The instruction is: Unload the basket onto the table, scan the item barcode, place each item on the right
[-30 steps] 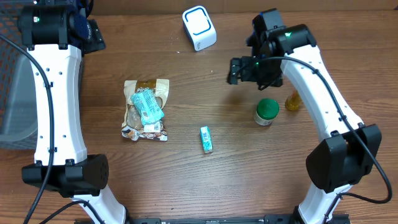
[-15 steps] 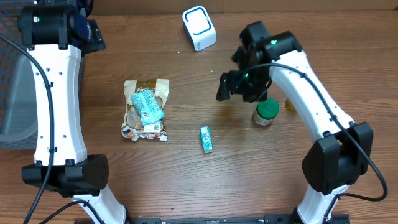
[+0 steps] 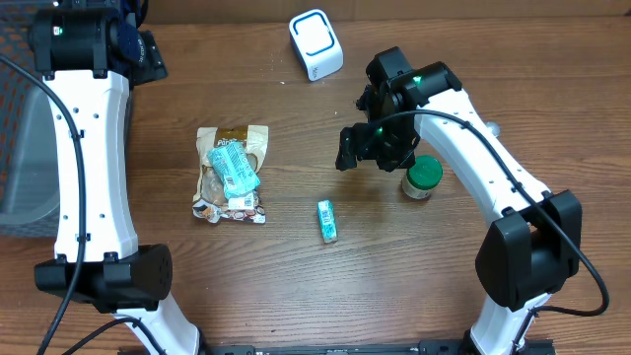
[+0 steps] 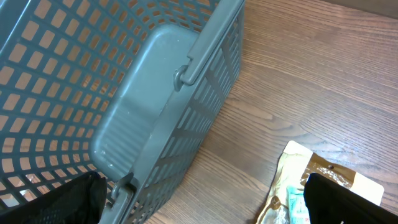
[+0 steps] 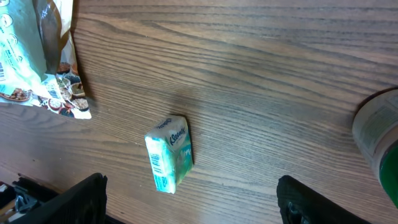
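A small teal-and-white tissue pack [image 3: 326, 220] lies flat mid-table, its barcode end showing in the right wrist view [image 5: 169, 154]. The white scanner [image 3: 315, 43] with a blue ring stands at the back. My right gripper [image 3: 357, 150] hovers open above the table, up and to the right of the pack; in its wrist view [image 5: 199, 205] the pack lies just ahead of the wide-apart fingers, untouched. My left gripper [image 4: 202, 205] is open and empty, high at the back left over the edge of a grey basket [image 4: 155, 93].
A snack bag [image 3: 232, 174] with a teal packet [image 3: 234, 168] on top lies left of centre. A green-lidded jar [image 3: 422, 177] stands just right of my right gripper and shows at the right wrist view's edge [image 5: 379, 143]. The basket [image 3: 20, 128] fills the left table edge.
My right arm has swung left and forward, from above the jar toward the tissue pack. The left arm and the objects have not moved.
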`<state>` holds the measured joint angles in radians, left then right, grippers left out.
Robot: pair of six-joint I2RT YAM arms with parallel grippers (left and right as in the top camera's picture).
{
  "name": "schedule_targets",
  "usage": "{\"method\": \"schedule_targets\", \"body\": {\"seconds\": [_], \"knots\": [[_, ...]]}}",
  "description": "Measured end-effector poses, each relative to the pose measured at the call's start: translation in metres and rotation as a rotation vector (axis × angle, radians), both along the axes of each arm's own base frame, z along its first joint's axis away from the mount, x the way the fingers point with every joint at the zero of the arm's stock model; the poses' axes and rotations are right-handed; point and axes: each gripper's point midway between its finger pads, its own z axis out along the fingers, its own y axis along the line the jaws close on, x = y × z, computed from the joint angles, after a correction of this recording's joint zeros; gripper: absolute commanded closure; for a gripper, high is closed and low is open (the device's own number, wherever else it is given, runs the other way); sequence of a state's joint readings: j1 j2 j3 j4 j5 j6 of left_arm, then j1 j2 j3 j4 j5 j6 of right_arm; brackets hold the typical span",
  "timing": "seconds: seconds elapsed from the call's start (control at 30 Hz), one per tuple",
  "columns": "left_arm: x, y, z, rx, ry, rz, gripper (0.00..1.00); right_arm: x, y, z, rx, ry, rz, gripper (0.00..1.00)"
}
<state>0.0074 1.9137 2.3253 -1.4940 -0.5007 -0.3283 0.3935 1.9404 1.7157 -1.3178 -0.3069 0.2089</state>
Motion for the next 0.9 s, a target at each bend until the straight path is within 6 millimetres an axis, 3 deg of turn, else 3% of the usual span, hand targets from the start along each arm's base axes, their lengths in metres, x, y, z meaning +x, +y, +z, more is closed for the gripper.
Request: {"method": "schedule_targets", "body": {"seconds": [0.2, 0.9], "knots": [[0.0, 0.0, 0.0, 0.0, 0.0, 0.0, 0.01, -0.0001, -0.0002, -0.0001, -0.001, 0.001, -0.001, 0.1], [0.0001, 0.0, 0.0, 0.0, 0.0, 0.0, 0.01, -0.0003, -0.0003, -0.0001, -0.001, 0.001, 0.0, 0.09]]}}
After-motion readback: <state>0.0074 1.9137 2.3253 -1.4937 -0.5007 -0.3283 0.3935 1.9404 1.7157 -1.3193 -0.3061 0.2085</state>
